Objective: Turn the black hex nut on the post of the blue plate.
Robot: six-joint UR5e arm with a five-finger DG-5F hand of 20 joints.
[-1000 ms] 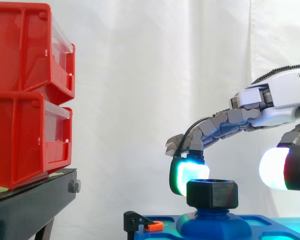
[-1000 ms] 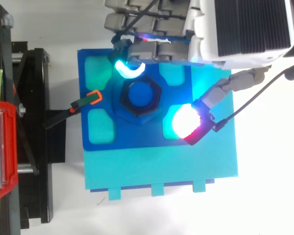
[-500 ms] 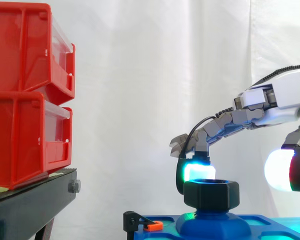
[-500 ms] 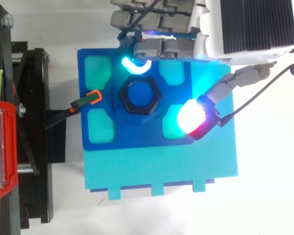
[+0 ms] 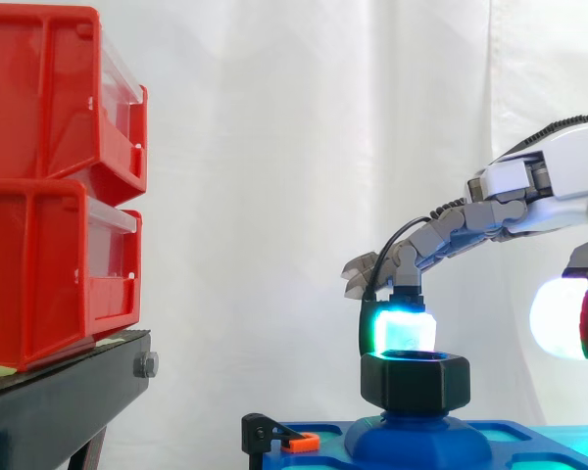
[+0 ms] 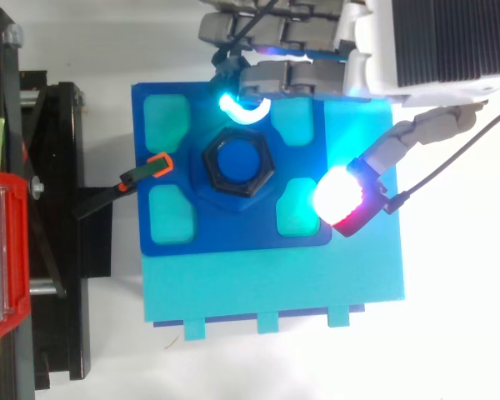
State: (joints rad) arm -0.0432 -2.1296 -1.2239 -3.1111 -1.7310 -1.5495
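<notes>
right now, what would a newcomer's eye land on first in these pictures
The glowing fingers of the hand stand out first: a cyan pad close by the black hex nut and a white-and-red pad off to its side, both apart from it in the top view. The nut sits on the post at the middle of the blue plate. At the left, stacked red bins rest on a black stand.
</notes>
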